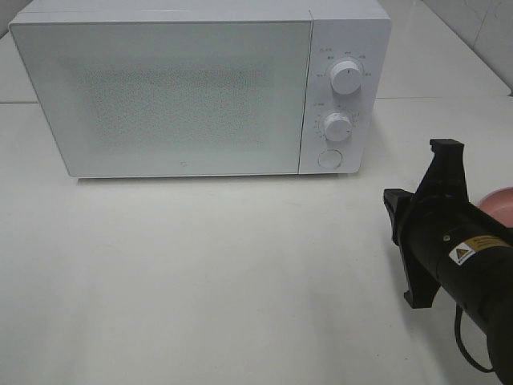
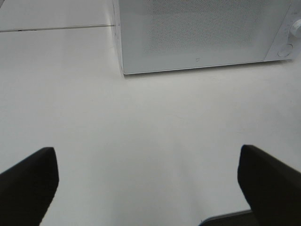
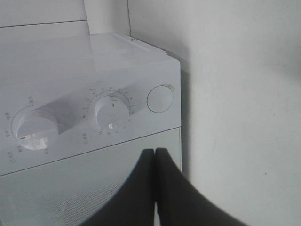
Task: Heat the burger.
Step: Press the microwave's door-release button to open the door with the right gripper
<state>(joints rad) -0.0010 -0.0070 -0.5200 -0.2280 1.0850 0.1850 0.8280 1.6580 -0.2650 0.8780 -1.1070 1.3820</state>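
Note:
The burger is out of view in every frame. A white microwave (image 1: 160,96) stands at the back of the table with its door closed. My right arm (image 1: 461,245) reaches in from the lower right, and its fingertips are visible in the high view. The right wrist view shows my right gripper (image 3: 155,151) shut with nothing between its fingers, in front of the microwave's (image 3: 94,61) control panel and door edge. My left gripper (image 2: 146,150) is wide open and empty over bare table, well in front of the microwave (image 2: 197,33).
The panel carries an upper knob (image 1: 346,76), a lower knob (image 1: 337,127) and a round door button (image 1: 329,158). The edge of a pink plate (image 1: 502,200) peeks out behind my right arm. White table surface (image 1: 200,265) lies in front of the microwave.

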